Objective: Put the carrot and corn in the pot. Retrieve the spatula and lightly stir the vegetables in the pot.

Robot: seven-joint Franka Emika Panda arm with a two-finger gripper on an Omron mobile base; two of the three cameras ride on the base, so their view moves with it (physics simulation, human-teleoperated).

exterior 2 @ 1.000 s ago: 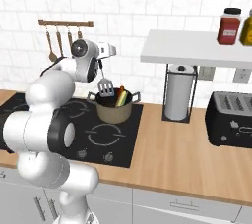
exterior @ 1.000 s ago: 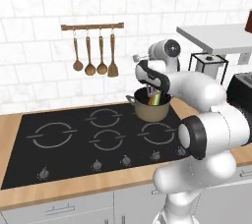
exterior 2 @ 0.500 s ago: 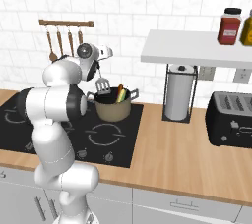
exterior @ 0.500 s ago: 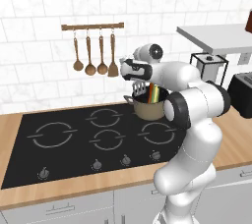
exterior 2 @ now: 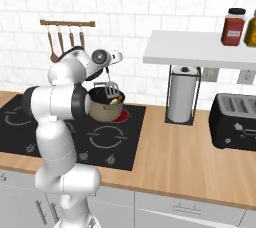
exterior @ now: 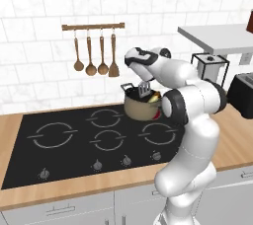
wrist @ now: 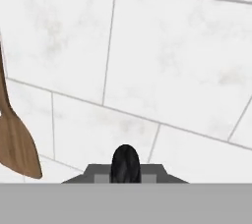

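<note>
The pincer [exterior 2: 106,74] is clamped on the thin black handle of the spatula [exterior 2: 111,90], whose slotted blade hangs just below it over the pot [exterior: 140,106]; light and stiff, it seems best held high on the handle.

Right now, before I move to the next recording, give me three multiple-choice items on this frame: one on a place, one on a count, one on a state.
1. Where is the pot?
A. on the hob
B. on the shelf
C. beside the toaster

2. How many wooden utensils hang on the rail?
A. two
B. four
C. six

3. What is the gripper doing?
A. open above the counter
B. shut on the spatula
C. shut on the paper roll

Key: 1 A, the pot stands on the black hob. 2 B, four hang in the left base view. 3 B, the slotted blade hangs from the gripper over the pot.
</note>
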